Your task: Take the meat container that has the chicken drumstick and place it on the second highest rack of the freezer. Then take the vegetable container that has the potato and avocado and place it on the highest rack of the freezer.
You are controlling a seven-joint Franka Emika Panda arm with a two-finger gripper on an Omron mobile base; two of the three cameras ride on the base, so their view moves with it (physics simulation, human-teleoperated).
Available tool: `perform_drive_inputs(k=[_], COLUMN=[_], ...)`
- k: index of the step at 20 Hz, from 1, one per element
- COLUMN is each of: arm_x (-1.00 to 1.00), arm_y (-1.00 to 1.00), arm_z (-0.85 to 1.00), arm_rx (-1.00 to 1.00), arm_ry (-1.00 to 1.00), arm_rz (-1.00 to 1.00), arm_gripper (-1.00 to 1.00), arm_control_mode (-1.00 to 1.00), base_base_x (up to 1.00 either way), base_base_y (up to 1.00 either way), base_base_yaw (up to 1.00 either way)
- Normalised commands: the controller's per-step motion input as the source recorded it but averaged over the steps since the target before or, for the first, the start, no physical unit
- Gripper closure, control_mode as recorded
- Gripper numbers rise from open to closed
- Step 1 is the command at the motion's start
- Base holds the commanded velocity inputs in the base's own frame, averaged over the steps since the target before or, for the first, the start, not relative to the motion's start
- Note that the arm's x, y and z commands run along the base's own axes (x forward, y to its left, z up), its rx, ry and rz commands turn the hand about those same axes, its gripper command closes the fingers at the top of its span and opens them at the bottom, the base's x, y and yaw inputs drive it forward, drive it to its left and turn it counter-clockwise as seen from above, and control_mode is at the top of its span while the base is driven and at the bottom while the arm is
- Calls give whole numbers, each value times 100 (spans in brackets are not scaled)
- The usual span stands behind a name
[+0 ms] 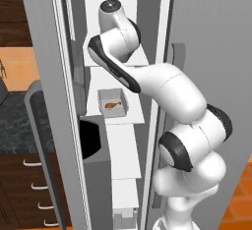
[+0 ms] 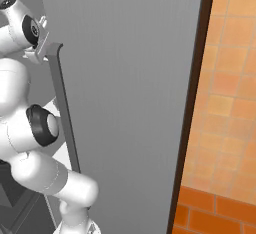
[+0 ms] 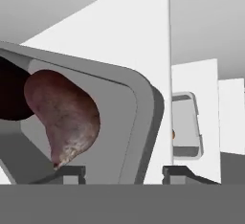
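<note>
In the hand view the grey vegetable container sits right in front of the hand, holding the reddish potato and the dark avocado at its left edge. My gripper is open, its fingertips standing on either side of the container's near wall without touching it. The arm reaches into the freezer at the level of the highest rack. One shelf lower, on the second highest rack, rests the meat container with the chicken drumstick, also visible as the meat container past the rack's edge.
The grey freezer door with its long handle stands open to the arm's left. A grey frame borders the opening on the left. Lower white shelves carry another container. Dark drawers stand at left.
</note>
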Motion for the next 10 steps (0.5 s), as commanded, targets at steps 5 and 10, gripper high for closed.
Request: perform_drive_inputs(k=[5, 10], arm_x=[-84, -100], arm_y=[-3, -22], arm_z=[17, 35], arm_rx=[0, 1], arm_ry=[-11, -23], arm_rz=[0, 0], arm_gripper=[-100, -100], arm_control_mode=[-100, -100], base_base_x=[0, 0], base_base_y=[0, 0], base_base_yaw=[0, 0])
